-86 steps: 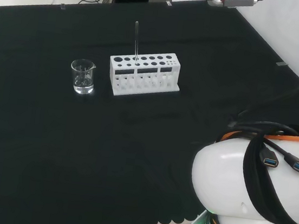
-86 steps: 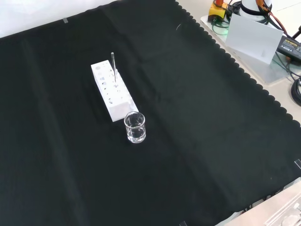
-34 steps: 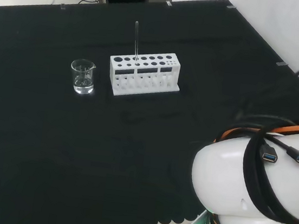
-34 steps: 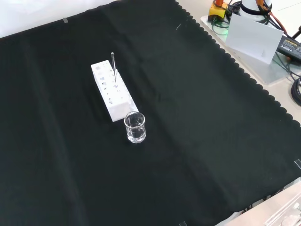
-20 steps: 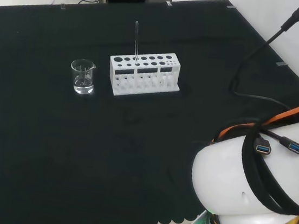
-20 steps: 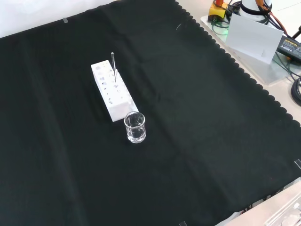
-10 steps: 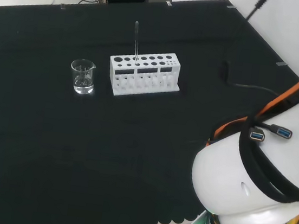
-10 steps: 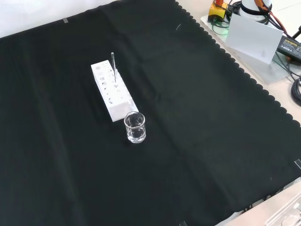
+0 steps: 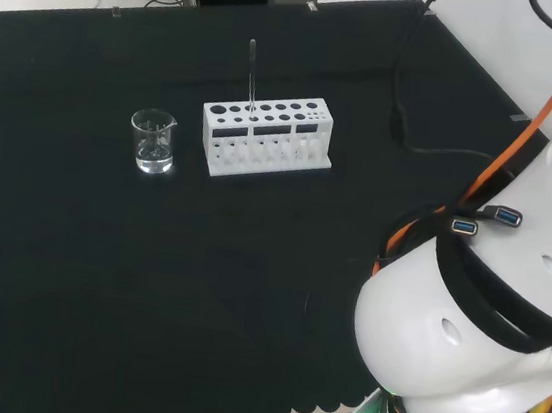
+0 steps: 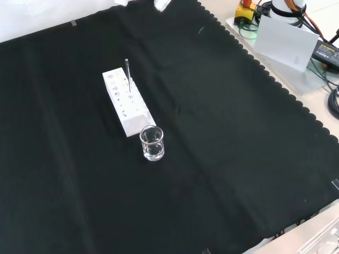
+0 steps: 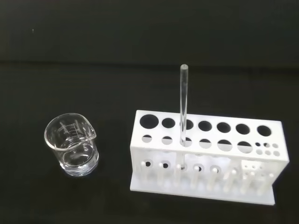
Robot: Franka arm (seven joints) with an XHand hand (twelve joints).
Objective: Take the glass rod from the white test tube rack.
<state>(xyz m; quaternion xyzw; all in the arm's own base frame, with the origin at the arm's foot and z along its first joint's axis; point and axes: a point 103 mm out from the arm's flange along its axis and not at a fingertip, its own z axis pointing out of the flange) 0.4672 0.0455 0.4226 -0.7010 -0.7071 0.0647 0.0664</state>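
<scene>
The arm seems to be in the approach step, and nothing is grasped yet. The glass rod stands upright in a hole of the white test tube rack, near the middle of the black cloth; in the head view a small glass beaker stands just to the left of the rack. In the front view small white parts at the far edge may belong to the hand, well apart from the rod, but I cannot tell how its fingers are set. The next move, I think, is to come down over the rack, take the rod's free upper part, and lift it straight up so the rack does not tip
</scene>
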